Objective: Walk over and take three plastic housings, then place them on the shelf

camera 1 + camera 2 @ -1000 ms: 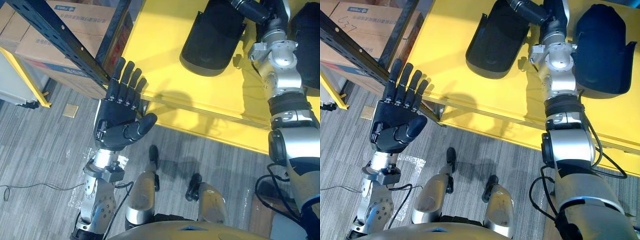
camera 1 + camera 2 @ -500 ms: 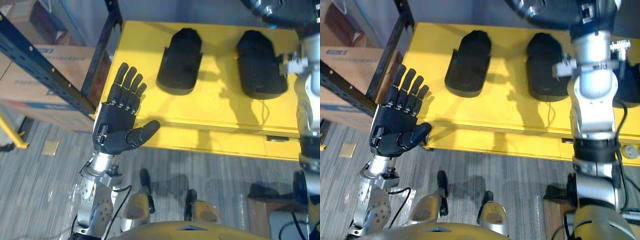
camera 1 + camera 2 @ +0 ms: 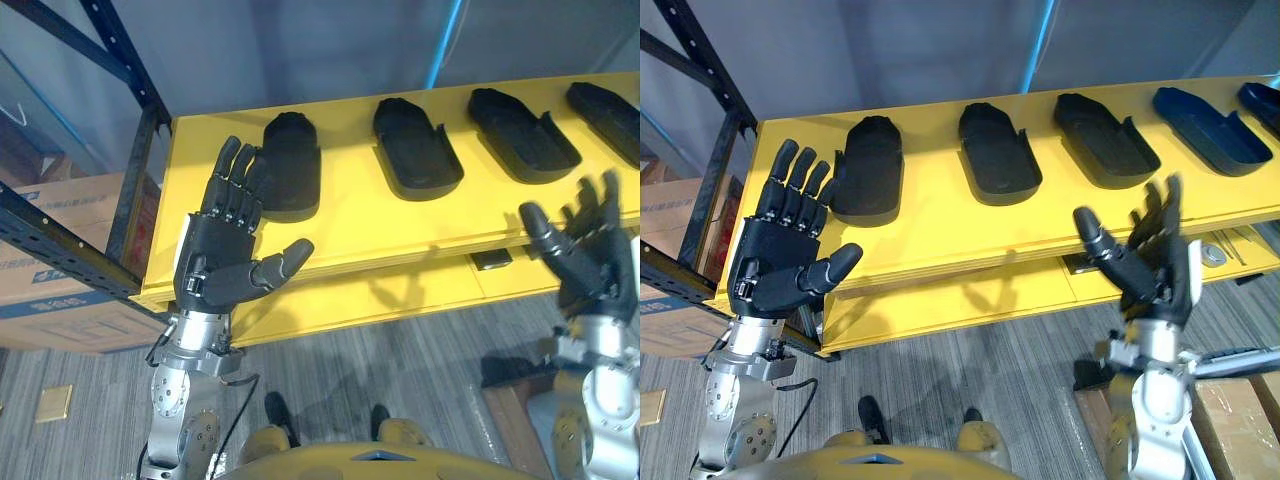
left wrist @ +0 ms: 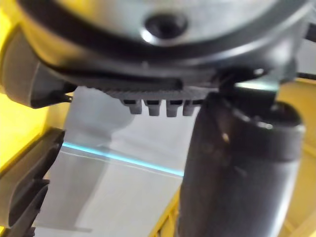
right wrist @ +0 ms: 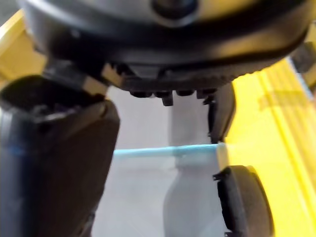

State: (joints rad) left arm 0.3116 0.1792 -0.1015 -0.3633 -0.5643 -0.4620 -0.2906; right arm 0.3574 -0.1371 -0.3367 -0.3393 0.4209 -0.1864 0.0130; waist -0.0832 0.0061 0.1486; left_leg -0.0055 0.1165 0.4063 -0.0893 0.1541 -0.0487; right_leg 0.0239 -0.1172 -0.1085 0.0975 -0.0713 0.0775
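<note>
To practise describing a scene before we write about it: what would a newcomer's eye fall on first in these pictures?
The bright yellow shelf stands out, with a row of dark plastic housings lying side by side along it. In front of it, the left robot hand and the right robot hand are held up open and empty, one towards each end of the row.

Yellow shelf (image 3: 940,235): smooth painted top, faint sheen.
Housings (image 3: 415,150) on shelf: black plastic, matt.
Blue housing (image 3: 1210,130) at shelf's right end: dark blue plastic.
Rack post (image 3: 125,70) left of shelf: dark perforated metal.
Cardboard box (image 3: 50,290) below shelf's left end: brown, matt.
Floor (image 3: 1020,350) under shelf: grey, streaked grain.
Left hand (image 3: 220,265), right hand (image 3: 1150,275): dark matt plastic.
</note>
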